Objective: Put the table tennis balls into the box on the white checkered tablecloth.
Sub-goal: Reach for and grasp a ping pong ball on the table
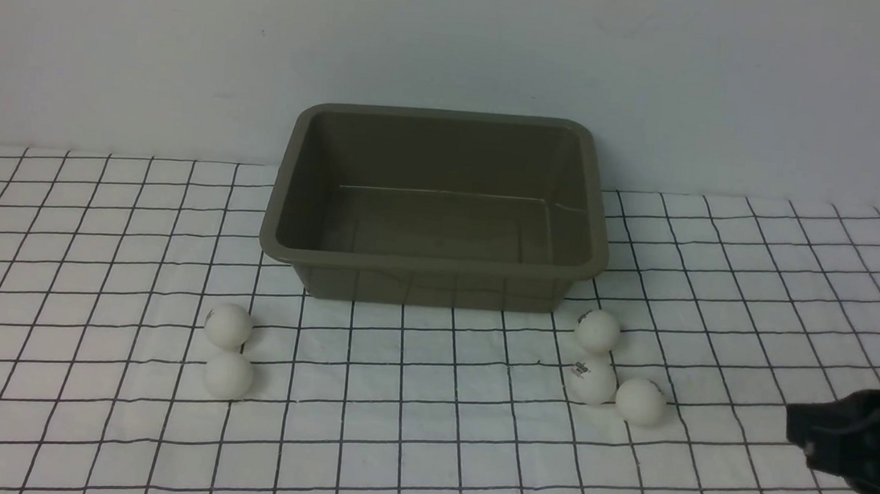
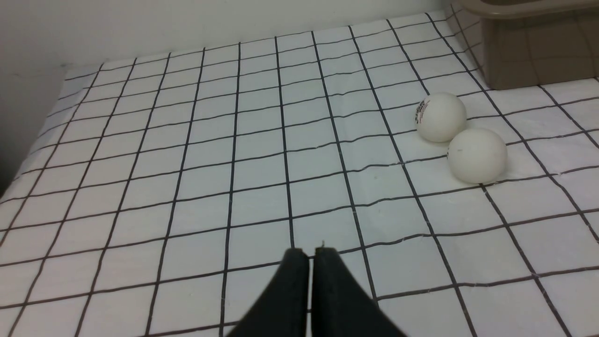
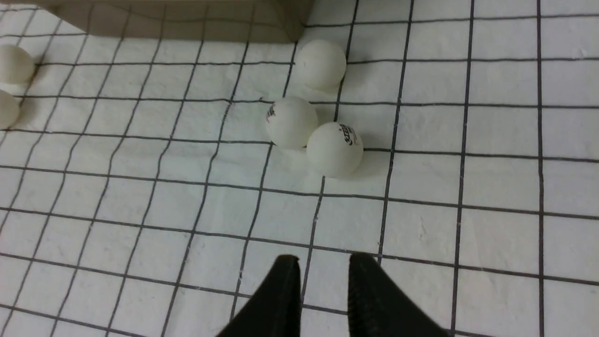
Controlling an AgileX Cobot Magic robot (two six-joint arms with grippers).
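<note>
The olive-brown box [image 1: 430,264] stands empty on the white checkered tablecloth [image 1: 420,455]. Two table tennis balls [image 1: 228,325] [image 1: 228,374] lie touching in front of its left corner, also seen in the left wrist view [image 2: 441,117] [image 2: 477,155]. Three more balls [image 1: 597,331] [image 1: 592,381] [image 1: 641,401] cluster before its right corner, and show in the right wrist view [image 3: 321,63] [image 3: 291,122] [image 3: 334,149]. My right gripper [image 3: 323,262] [image 1: 798,423] hovers high to the right of that cluster, open by a narrow gap, holding nothing. My left gripper [image 2: 311,252] is shut and empty, well short of the left pair.
A plain pale wall rises right behind the box. The cloth's left edge meets a wall [image 2: 28,93] in the left wrist view. The box's lower wall [image 3: 178,21] edges the right wrist view, as does the left pair of balls [image 3: 14,63].
</note>
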